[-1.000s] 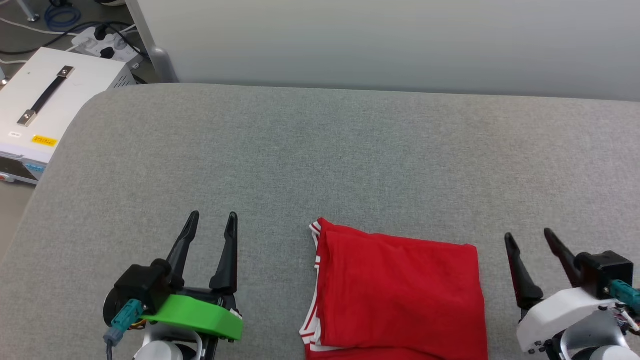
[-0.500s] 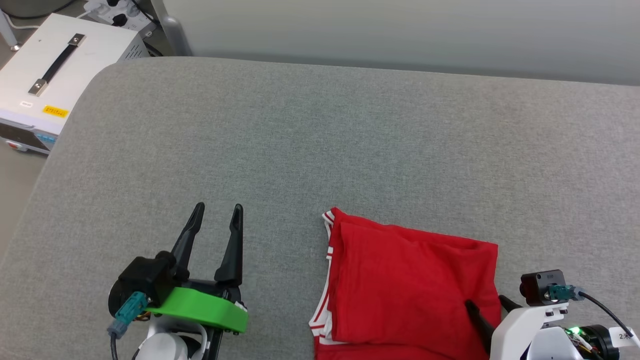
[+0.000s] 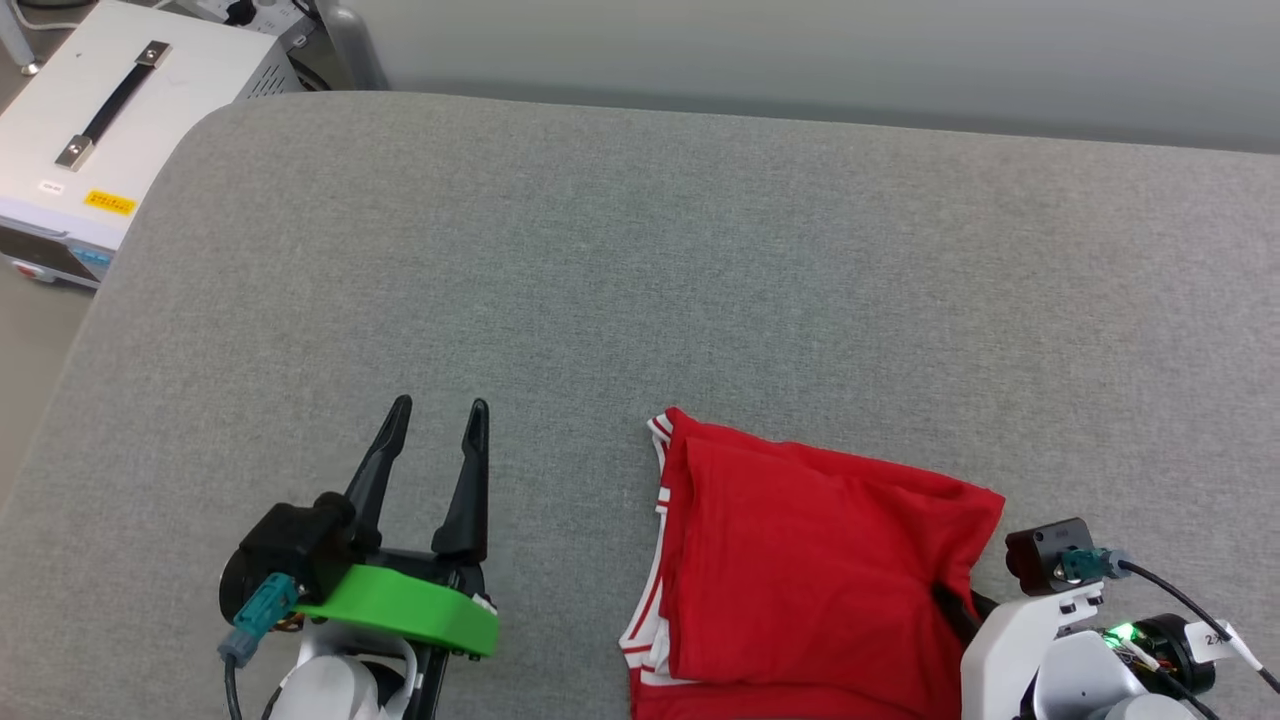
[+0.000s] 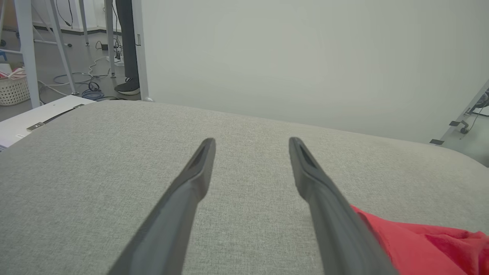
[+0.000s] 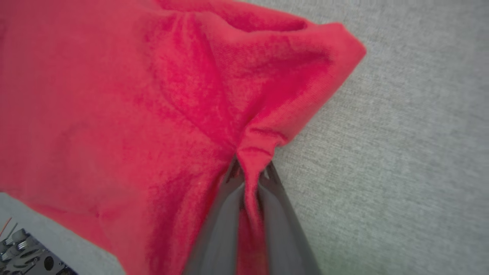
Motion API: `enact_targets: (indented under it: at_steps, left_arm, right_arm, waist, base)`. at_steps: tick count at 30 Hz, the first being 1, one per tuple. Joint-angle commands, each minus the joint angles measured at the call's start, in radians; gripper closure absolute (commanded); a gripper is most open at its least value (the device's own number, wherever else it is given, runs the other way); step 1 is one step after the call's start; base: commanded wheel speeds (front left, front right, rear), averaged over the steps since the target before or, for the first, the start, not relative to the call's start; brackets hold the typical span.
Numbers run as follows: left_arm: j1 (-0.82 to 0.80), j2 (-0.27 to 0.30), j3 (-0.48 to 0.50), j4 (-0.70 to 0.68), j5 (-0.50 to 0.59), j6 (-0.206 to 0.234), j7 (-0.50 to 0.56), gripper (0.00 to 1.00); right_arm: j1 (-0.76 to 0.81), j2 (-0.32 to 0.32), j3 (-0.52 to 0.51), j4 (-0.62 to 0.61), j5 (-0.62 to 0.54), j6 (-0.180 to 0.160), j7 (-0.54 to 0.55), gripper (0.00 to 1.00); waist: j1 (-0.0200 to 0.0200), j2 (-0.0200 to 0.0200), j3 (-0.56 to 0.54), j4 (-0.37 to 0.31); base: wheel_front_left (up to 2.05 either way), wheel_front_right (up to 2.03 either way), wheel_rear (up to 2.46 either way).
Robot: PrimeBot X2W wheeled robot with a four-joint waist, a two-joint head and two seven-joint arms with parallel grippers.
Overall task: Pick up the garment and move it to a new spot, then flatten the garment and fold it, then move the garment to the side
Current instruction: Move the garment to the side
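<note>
Head view: the folded garment (image 3: 820, 570) lies at the near edge of the grey padded surface (image 3: 640, 250), right of centre, with broad bare surface beyond and to the left. The left gripper (image 3: 437, 403) is spread and holds nothing.

Left wrist view: its fingers stand apart over bare surface (red cloth at lower right).

Right wrist view: the right gripper (image 5: 250, 168) is clenched on the garment's bunched right edge.

Grey fabric surface (image 3: 640, 250), white case (image 3: 175, 95) with black handle (image 3: 112, 103) beside its left corner
</note>
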Motion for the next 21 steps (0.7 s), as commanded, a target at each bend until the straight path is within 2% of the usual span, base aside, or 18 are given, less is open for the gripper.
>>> enact_targets:
  at_steps: [1,6,9,15,21]
  left_arm:
    - [-0.015,0.004,-0.007,0.001,-0.006,-0.003,-0.006,0.0]
    - [-0.01,0.009,-0.033,-0.005,-0.005,-0.003,-0.006,0.0]
    - [-0.008,0.013,-0.055,-0.011,-0.004,-0.003,-0.006,0.0]
    - [-0.007,0.017,-0.108,-0.029,0.001,-0.003,-0.006,0.0]
    - [-0.033,0.022,-0.189,-0.053,0.011,-0.003,-0.006,0.0]
  right_arm:
    - [-0.011,-0.021,0.005,0.006,-0.019,-0.002,-0.008,1.0]
    - [-0.045,-0.099,0.045,-0.034,-0.072,-0.002,-0.029,1.0]
    - [-0.073,-0.167,0.088,-0.065,-0.094,-0.002,-0.019,1.0]
    - [-0.142,-0.338,0.178,-0.131,-0.1,-0.002,0.03,1.0]
    - [-0.227,-0.524,0.263,-0.15,-0.081,-0.002,0.052,1.0]
  waist:
    - [0.0,0.0,-0.012,-0.014]
    - [0.0,0.0,-0.033,-0.061]
    - [0.0,0.0,-0.041,-0.105]
    - [0.0,0.0,-0.037,-0.21]
    - [0.0,0.0,0.013,-0.32]
  base:
    - [0.0,0.0,0.0]
    - [0.0,0.0,0.0]
    - [0.0,0.0,0.0]
    - [0.0,0.0,0.0]
    - [0.0,0.0,0.0]
